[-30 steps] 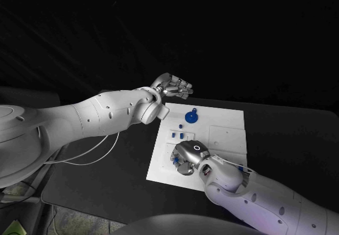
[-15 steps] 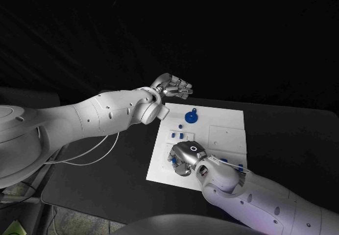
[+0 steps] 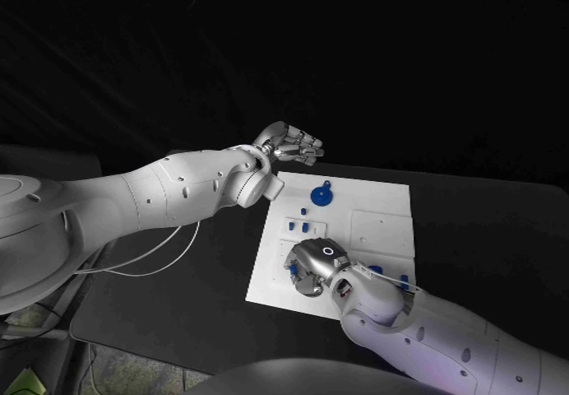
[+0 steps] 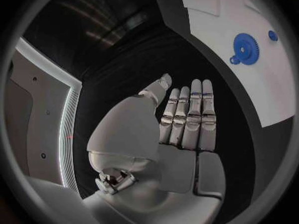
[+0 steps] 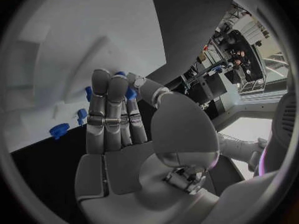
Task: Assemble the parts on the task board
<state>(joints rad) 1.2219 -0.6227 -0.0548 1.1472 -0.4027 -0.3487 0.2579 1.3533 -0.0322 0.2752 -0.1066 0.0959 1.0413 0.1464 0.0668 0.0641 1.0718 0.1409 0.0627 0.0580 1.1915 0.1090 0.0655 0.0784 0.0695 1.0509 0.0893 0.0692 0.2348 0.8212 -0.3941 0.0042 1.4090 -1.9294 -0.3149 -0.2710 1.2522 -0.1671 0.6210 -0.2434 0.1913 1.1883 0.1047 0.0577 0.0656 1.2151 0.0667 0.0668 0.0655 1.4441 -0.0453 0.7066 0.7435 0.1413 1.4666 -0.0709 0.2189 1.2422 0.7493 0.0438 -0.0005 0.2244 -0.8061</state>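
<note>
The task board [image 3: 381, 216] is a white plate lying flat in the middle of the black table [image 3: 498, 239]. Small blue parts sit on it. A round blue gear [image 3: 320, 196] with a little tab lies near the far end of the board. A few small blue pegs [image 3: 303, 224] stand in the middle of the board, and more small blue bits [image 3: 377, 269] lie near the close edge. The right hand [image 3: 311, 265] is low over the close part of the board, with its fingers pointing down at the pegs. In the right wrist view, a blue piece [image 5: 130, 91] shows right at the fingers [image 5: 107, 104], between them and the thumb, so the hand seems to be pinching it, but I cannot tell for sure. My guess is that the step now is picking up or placing one small part. Next, the hand would need to line the part up with its spot and push it in gently. The left hand [image 3: 290, 146] waits up past the far corner of the board, holding nothing, its fingers straight and close together. The table is dark and plain, and the room behind it is black.
</note>
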